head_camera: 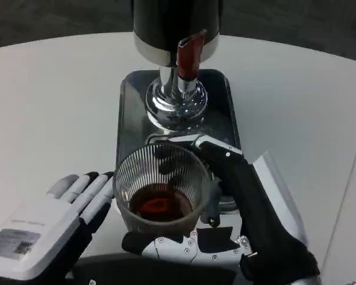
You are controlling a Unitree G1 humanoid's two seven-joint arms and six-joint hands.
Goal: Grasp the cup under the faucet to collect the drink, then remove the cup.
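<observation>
A ribbed clear glass cup (pixel 162 178) holds dark drink at its bottom. It is near the front edge of the dark metal tray (pixel 130 119), in front of the dispenser. My right hand (pixel 240 190) grips the cup: black fingers wrap round its far right side and the thumb lies under its near side. The dispenser (pixel 172 24) stands at the back on a chrome foot (pixel 177 100), with a red tap lever (pixel 190 54) above and beyond the cup. My left hand (pixel 53 217) lies at the lower left, fingers stretched out toward the cup's left wall, holding nothing.
The white table (pixel 53 107) spreads wide on the left and right of the tray. A seam in the table surface (pixel 350 178) runs along the right side.
</observation>
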